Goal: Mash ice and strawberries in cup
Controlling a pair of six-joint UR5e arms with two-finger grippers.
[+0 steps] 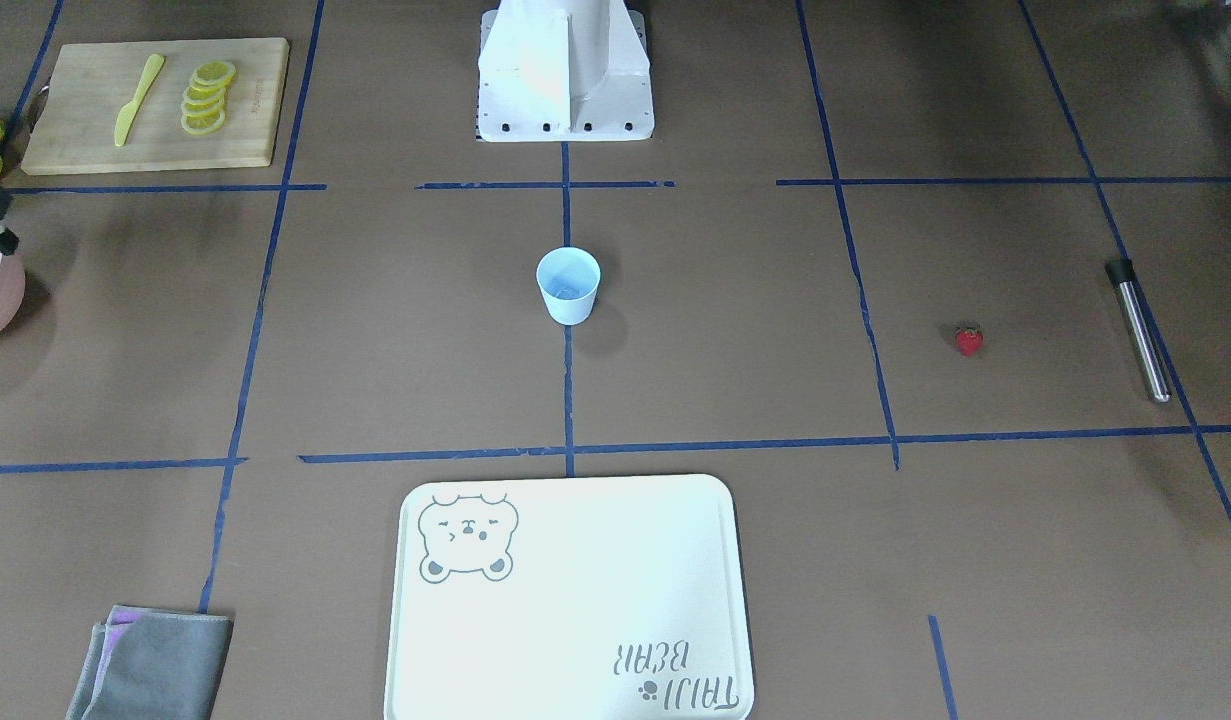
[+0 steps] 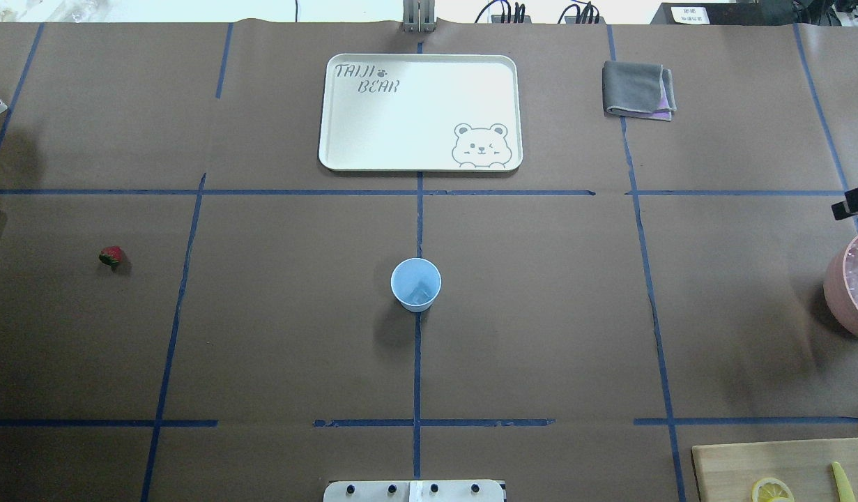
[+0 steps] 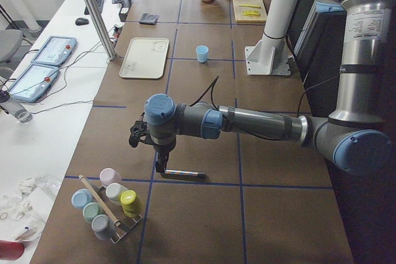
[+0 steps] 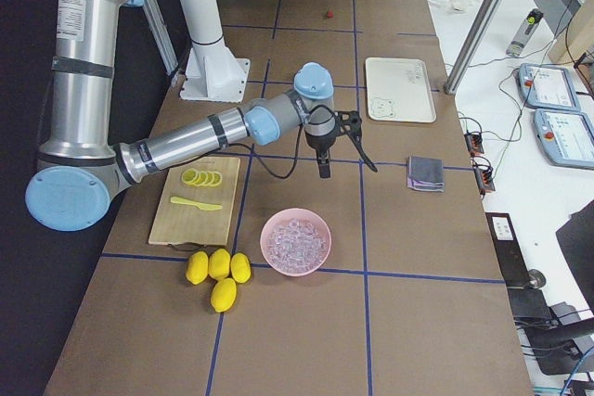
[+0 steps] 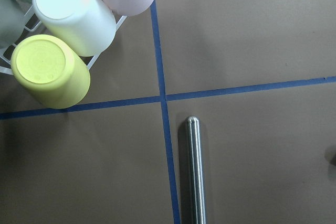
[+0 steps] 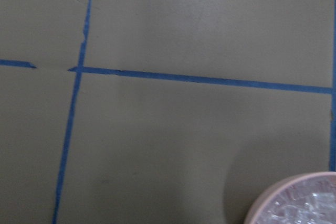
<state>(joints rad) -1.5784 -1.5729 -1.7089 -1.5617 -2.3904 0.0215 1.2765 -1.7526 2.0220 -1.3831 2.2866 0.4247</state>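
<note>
The cup stands mid-table, with the strawberry well apart from it. The ice fills a pink bowl (beside the lemons). The left tool hangs over a steel rod and the right tool is near the bowl. I cannot tell whether either is spread.

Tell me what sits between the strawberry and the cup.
Nothing stands between the strawberry and the cup: only bare brown table cover crossed by one blue tape line, as the overhead view shows.

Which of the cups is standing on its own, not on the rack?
The pale blue cup, upright at the table's centre on the tape line. The other cups are bunched on a wire rack at the table's end.
</note>
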